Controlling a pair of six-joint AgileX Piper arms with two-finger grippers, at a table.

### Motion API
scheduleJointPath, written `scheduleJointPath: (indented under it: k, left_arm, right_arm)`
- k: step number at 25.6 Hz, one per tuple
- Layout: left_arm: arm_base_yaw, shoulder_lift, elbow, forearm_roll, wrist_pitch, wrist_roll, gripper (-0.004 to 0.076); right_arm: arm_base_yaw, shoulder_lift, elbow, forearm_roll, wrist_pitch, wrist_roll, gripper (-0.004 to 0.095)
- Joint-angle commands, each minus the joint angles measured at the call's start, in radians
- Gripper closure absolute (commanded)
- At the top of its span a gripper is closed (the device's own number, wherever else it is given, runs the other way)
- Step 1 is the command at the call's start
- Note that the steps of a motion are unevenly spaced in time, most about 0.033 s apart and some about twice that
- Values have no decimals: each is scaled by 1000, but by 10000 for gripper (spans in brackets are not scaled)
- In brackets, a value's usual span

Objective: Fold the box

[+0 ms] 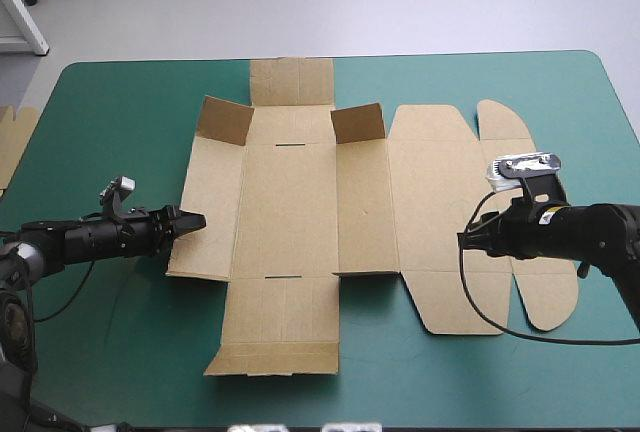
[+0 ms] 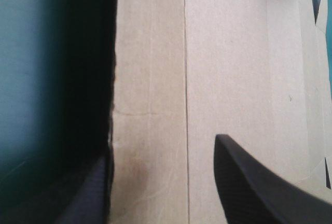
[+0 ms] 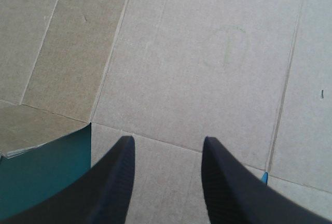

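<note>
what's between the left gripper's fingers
The left edge of the box lies between the open fingers of the left gripper, shown in the left wrist view.

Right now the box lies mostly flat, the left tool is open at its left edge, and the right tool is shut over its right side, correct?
No: the right tool is open, its fingers standing apart over the box, as the right wrist view shows. The rest holds.

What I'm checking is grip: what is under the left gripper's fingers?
The left edge of the box runs under the open left gripper: one finger is over brown board, the other beside that edge, over the shadowed teal-green cover. Anything beneath the board is hidden.
</note>
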Motion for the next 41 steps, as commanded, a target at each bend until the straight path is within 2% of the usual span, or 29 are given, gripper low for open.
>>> scheduleJointPath:
  k: [1,11,14,26,30,32,38,41]
  left_arm:
    - [-3,-32,-18,-62,56,6,345]
    - [-100,24,-66,-57,50,-16,372]
    - [-109,24,-93,-24,30,-39,412]
    - [-126,24,-114,43,1,-58,732]
    - [-164,24,-149,43,-10,-50,734]
    - [-199,24,-198,117,0,-63,734]
    - [-249,24,-404,273,155,-89,734]
    - [-254,24,-480,373,191,-69,734]
  right_arm:
    - [1,-13,-35,6,-42,-2,507]
    - [1,-13,-35,3,-42,-2,507]
    - [1,-13,-35,3,-40,-2,507]
    - [1,-13,-35,5,-36,3,507]
    - [1,-13,-35,5,-36,3,507]
    - [1,-13,-35,5,-36,3,507]
    - [1,-13,-35,5,-35,3,507]
    - [1,-13,-35,5,-35,3,507]
